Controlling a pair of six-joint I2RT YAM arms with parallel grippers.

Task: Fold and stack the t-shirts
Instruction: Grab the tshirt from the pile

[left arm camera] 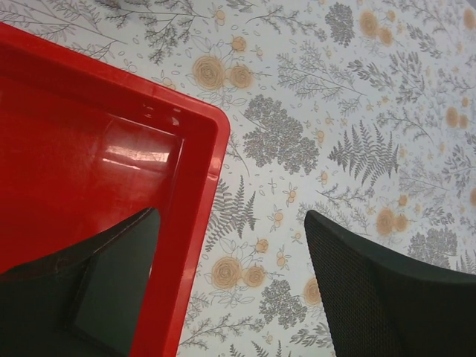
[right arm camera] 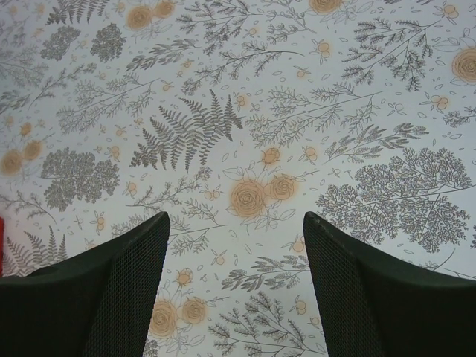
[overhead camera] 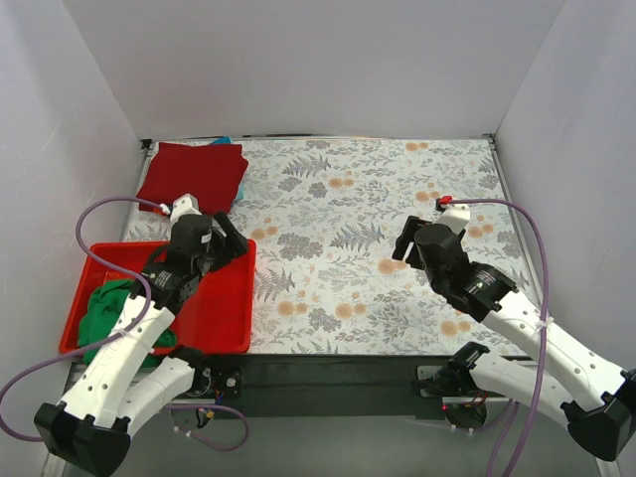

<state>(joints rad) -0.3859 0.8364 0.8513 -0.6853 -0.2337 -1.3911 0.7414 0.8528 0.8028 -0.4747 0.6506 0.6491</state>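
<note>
A folded dark red t-shirt [overhead camera: 194, 177] lies at the table's back left corner. A sliver of blue t-shirt [overhead camera: 221, 142] peeks out behind it. A bright green t-shirt [overhead camera: 107, 308] sits crumpled in the left end of the red tray [overhead camera: 224, 308]. My left gripper [overhead camera: 236, 237] hangs open over the tray's far right corner [left arm camera: 201, 149], one finger over the tray and one over the tablecloth, holding nothing. Toward the right of the table my right gripper [overhead camera: 407, 237] is open over bare floral cloth. In the wrist views both the left gripper [left arm camera: 230, 216] and the right gripper [right arm camera: 236, 216] are empty.
The floral tablecloth [overhead camera: 368, 238] covers the table, which white walls enclose on three sides. The red tray stands at the near left edge. Purple cables loop beside each arm.
</note>
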